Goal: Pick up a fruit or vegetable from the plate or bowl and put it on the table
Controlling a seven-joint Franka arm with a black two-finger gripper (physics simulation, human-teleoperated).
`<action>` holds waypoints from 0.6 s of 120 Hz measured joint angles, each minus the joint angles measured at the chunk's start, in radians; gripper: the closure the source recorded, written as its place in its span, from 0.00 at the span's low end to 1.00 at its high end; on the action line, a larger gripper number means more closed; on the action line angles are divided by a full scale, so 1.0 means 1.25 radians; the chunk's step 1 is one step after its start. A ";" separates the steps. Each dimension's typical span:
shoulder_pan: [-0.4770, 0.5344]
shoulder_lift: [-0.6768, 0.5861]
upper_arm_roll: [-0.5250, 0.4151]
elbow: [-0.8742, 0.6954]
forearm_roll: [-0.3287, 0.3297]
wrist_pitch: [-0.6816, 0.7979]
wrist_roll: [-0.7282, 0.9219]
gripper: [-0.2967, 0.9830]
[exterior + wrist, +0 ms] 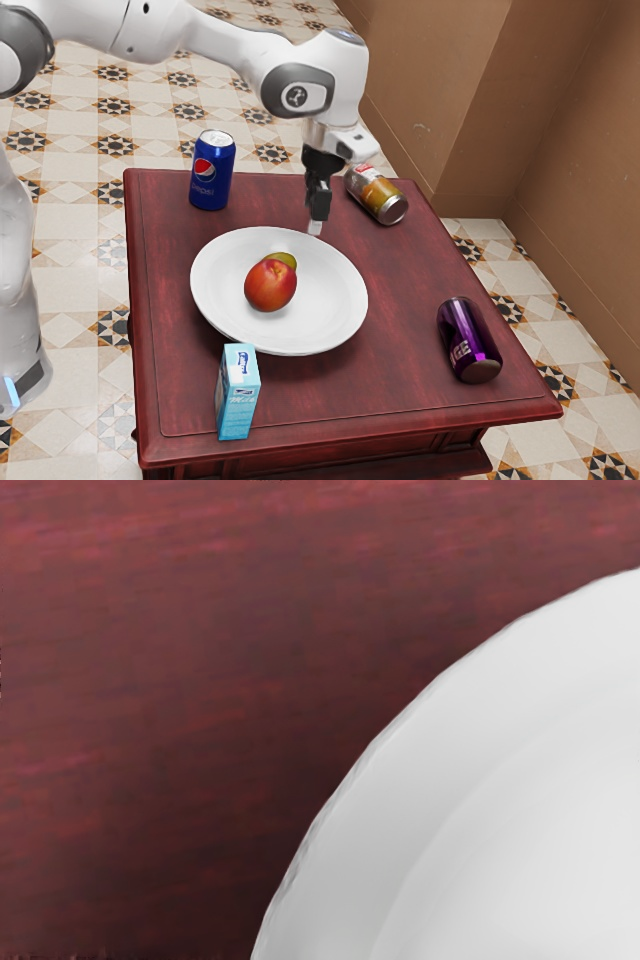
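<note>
A patterned tile floor (75,150) spreads behind and around the setting, and a brown wall (440,110) rises beyond the plate (330,300), toward the exterior view's right. The dark red wooden table (410,285) lies under the plate and all around it. The white arm (215,35) reaches in from the exterior view's upper left, toward the plate's far side. The plate is round and white, with a wide rim.

The black gripper (315,228) points down near the plate's far rim; whether it is parted or closed cannot be made out. The wrist view takes in a curve of that rim beside bare wood.

The blue Pepsi can (211,172) stands upright beyond the plate, toward the exterior view's left. The purple can (468,342) lies on its side apart from the plate, toward the exterior view's right. The gold-and-silver can (377,194) lies beyond the plate. The light blue carton (238,395) stands upright on the plate's near side, close to its rim.

The red-orange fruit (270,286) rests on the plate, with the smaller-looking green fruit (283,260) just behind it, partly hidden.
</note>
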 joint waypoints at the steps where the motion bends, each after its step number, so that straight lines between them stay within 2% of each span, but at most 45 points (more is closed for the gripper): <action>1: 0.000 0.000 0.000 0.000 -0.001 0.000 -0.006 0.23; 24: 0.002 -0.001 0.032 0.000 -0.012 -0.002 -0.128 0.23; 54: 0.001 -0.013 0.032 -0.011 -0.047 0.016 -0.245 0.23; 72: 0.000 -0.040 -0.005 -0.039 0.030 0.048 -0.342 0.23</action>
